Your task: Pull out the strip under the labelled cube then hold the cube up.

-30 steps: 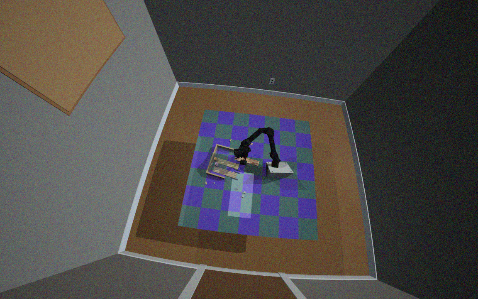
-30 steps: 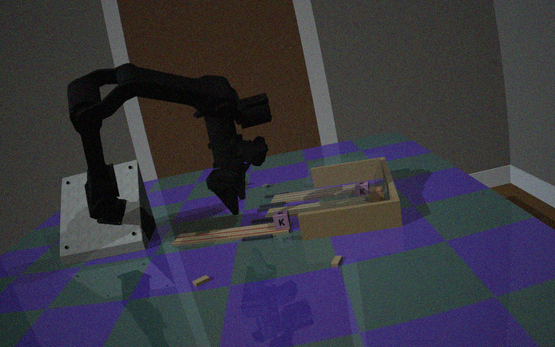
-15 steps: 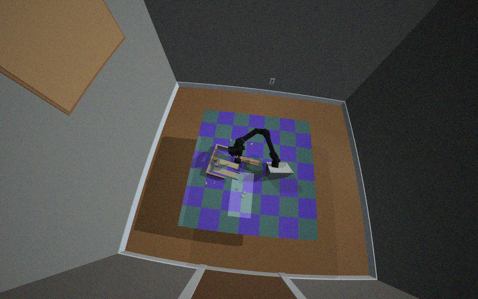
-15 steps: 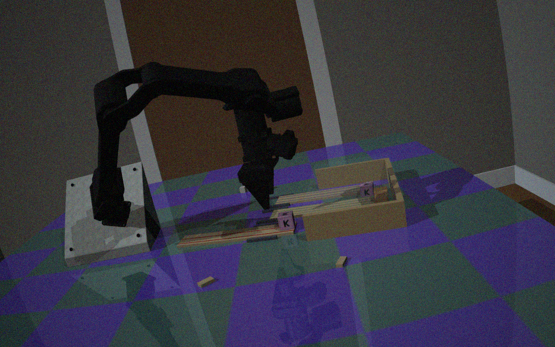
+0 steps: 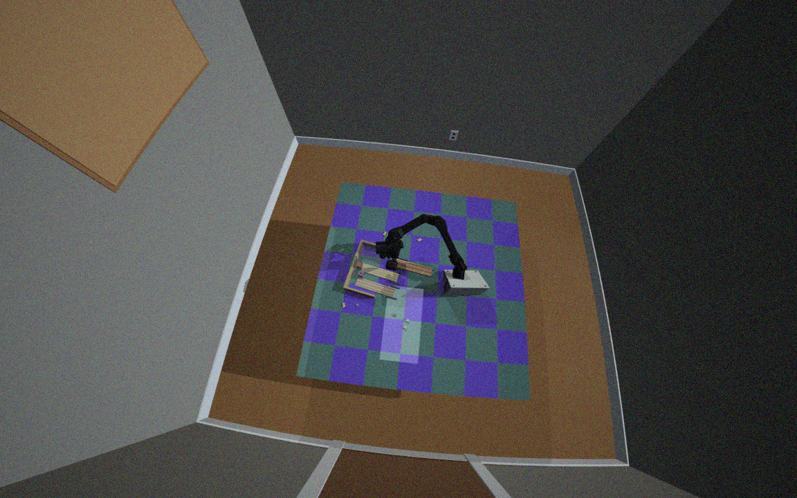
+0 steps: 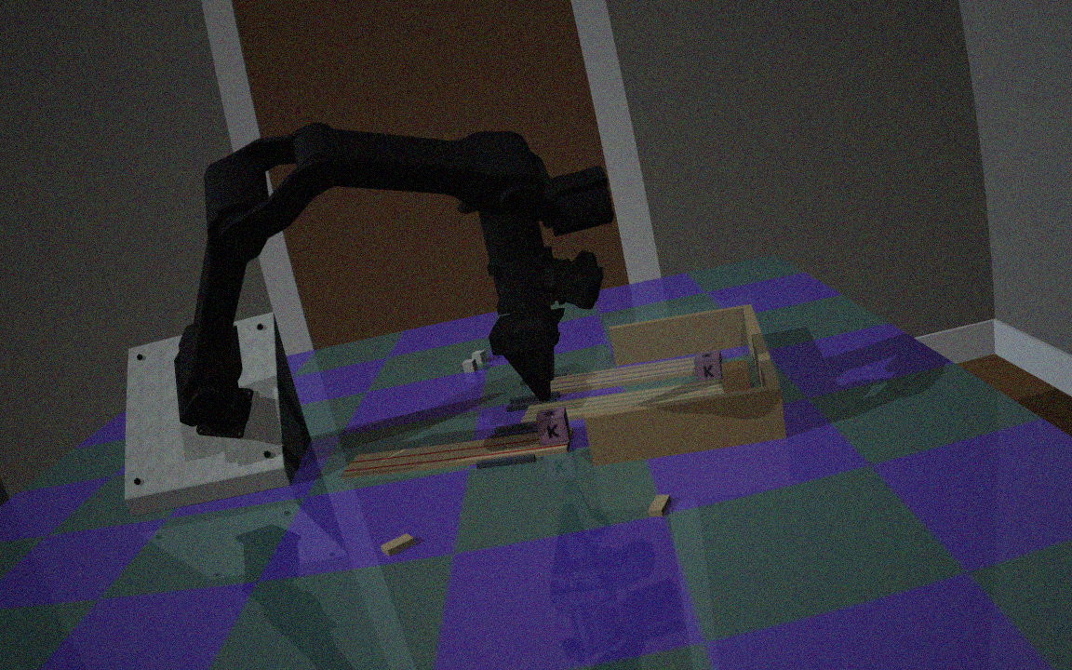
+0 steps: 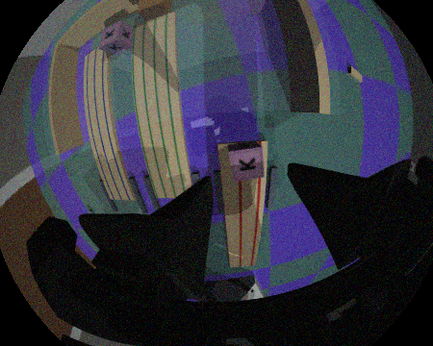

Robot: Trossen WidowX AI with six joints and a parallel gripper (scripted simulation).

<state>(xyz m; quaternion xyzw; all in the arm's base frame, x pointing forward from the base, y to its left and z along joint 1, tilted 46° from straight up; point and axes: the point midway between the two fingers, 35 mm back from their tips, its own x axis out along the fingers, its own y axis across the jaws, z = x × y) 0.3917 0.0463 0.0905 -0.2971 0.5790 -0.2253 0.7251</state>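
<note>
A pink cube marked K (image 6: 552, 427) (image 7: 255, 156) rests on the far end of the red-lined strip (image 6: 432, 457) (image 7: 250, 240) (image 5: 420, 268), outside the walled box. My gripper (image 6: 545, 395) (image 7: 250, 175) is open and empty, pointing down over that cube, with one finger to each side of it in the wrist view. A second pink K cube (image 6: 707, 367) (image 7: 116, 37) (image 5: 361, 273) is at the far end of the blue-lined strip (image 7: 106, 139) (image 5: 376, 287). The green-lined strip (image 7: 161, 120) (image 5: 382, 272) lies between the two. In the top view the arm hides the nearer cube.
Low wooden walls (image 6: 681, 431) (image 7: 324, 96) stand around the far ends of the blue- and green-lined strips. A tan block (image 6: 737, 375) is at the green-lined strip's far end. Dark rails (image 6: 506, 462) flank the strips. Small loose blocks (image 6: 398, 543) (image 6: 660, 503) lie on the checkered floor.
</note>
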